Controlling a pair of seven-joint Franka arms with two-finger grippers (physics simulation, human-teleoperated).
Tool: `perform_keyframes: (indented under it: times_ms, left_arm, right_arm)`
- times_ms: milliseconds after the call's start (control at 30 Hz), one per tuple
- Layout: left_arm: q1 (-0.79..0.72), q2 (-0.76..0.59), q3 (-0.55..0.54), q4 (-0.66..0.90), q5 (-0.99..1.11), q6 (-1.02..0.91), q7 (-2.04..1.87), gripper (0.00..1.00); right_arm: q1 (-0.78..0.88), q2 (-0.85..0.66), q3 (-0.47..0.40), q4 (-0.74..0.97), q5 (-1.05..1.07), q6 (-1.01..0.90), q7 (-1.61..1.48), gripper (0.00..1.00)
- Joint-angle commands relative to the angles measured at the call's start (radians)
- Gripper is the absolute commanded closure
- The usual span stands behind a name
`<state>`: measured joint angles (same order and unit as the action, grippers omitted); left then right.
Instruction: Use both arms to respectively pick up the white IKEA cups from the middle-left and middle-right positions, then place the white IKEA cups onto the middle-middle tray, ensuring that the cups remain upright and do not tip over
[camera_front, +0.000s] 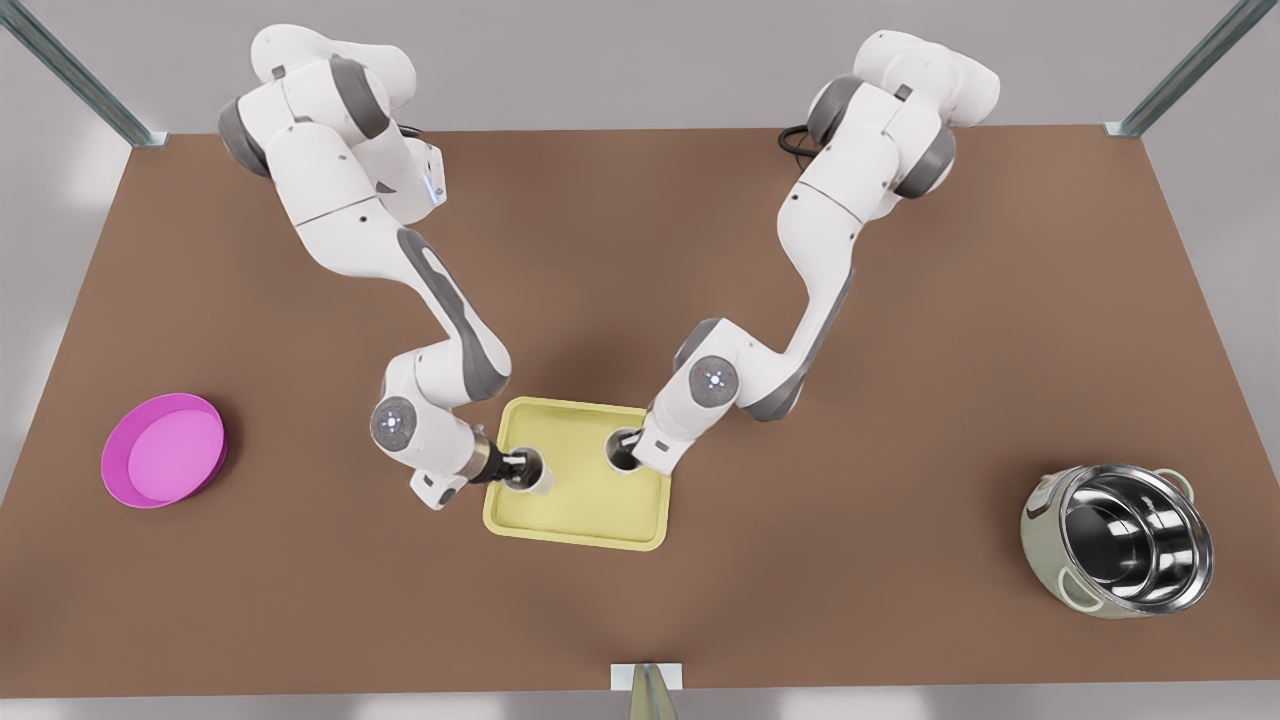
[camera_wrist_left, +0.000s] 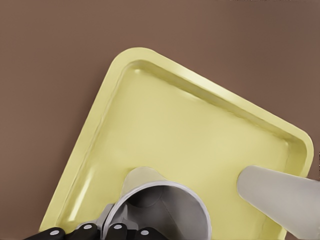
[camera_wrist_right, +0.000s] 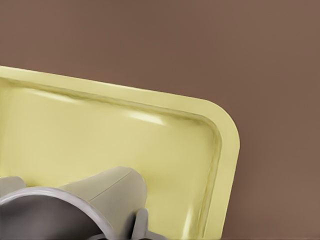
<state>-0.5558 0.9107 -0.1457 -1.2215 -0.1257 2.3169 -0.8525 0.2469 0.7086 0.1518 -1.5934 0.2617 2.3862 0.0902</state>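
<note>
Both white cups are over the pale yellow tray (camera_front: 580, 505), so what matters for the coming move is how each cup's base stands relative to the tray floor beneath it. The left hand (camera_front: 516, 468) reaches in from the front view's left and pinches the rim of the left cup (camera_front: 530, 472), one finger (camera_wrist_left: 114, 232) inside the mouth and others outside, over the tray's left edge zone. In the left wrist view this cup (camera_wrist_left: 160, 210) tapers down toward the tray floor with its long axis roughly upright; whether its base touches the floor I cannot tell. The right hand (camera_front: 634, 450) comes in from the front view's right and grips the right cup (camera_front: 622, 450) at its rim, near the tray's back right part. The right wrist view shows that cup (camera_wrist_right: 100, 200) held above the tray's inner floor near a rounded corner. The cups stand apart from each other. I judge the step in hand to be lowering and release, each hand needing a straight drop along the cup's axis.
</note>
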Motion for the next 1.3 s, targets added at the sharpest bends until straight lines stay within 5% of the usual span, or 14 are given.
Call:
perform_keyframes:
  times_ms: [0,133,167,200,233,367,533,600,700,867,933,1033,1133,1267]
  left_arm:
    - [-0.003,0.007,0.000,0.000,0.000,0.073,-0.316,0.79]
    - [-0.003,0.013,0.000,-0.006,0.031,0.072,-0.315,0.73]
    - [-0.003,0.013,0.000,-0.007,0.031,0.072,-0.315,0.64]
    - [-0.003,0.013,0.000,-0.006,0.031,0.072,-0.316,0.44]
    - [-0.003,0.013,0.000,-0.006,0.031,0.072,-0.318,0.33]
    - [-0.001,0.008,0.000,-0.006,0.031,0.068,-0.330,0.00]
    - [0.004,-0.004,0.000,-0.006,0.026,0.044,-0.332,0.00]
    - [0.013,-0.093,0.011,-0.001,0.035,-0.166,-0.355,0.00]
    - [0.060,-0.343,0.093,0.048,0.093,-0.741,-0.370,0.00]
    - [0.438,-0.453,0.100,0.163,0.175,-1.093,0.507,0.00]
    - [0.490,-0.607,0.089,-0.001,0.228,-1.004,0.848,0.00]
    - [0.488,-0.605,0.077,0.020,0.179,-1.045,0.846,0.00]
    - [0.488,-0.604,0.077,0.020,0.178,-1.045,0.846,0.00]
    - [0.488,-0.602,0.077,0.020,0.178,-1.048,0.845,0.00]
  right_arm:
    - [0.006,0.006,0.000,-0.002,-0.006,-0.002,0.060,0.79]
    - [0.012,0.026,0.000,-0.014,-0.006,-0.002,0.060,0.79]
    - [0.011,0.028,0.000,-0.014,-0.006,-0.002,0.060,0.79]
    - [0.009,0.026,0.000,-0.013,-0.006,-0.002,0.060,0.68]
    - [0.008,0.026,0.000,-0.013,-0.004,-0.002,0.060,0.00]
    - [0.006,0.026,-0.001,-0.003,-0.006,-0.002,0.057,0.00]
    - [0.003,-0.023,0.000,-0.013,-0.010,-0.018,0.029,0.00]
    - [0.003,-0.051,0.000,-0.013,-0.010,-0.053,0.031,0.00]
    - [0.003,-0.133,-0.001,0.004,-0.013,-0.203,0.031,0.00]
    - [-0.146,-0.135,-0.129,0.135,-0.219,-0.654,-0.020,0.00]
    - [-0.184,-0.138,-0.141,0.154,-0.308,-0.719,-0.055,0.00]
    - [-0.187,-0.207,-0.158,0.322,-0.332,-0.768,-0.133,0.00]
    - [-0.222,-0.524,-0.155,0.073,-0.323,-0.789,-0.133,0.00]
    - [-0.222,-0.566,-0.150,0.067,-0.318,-0.832,-0.133,0.00]
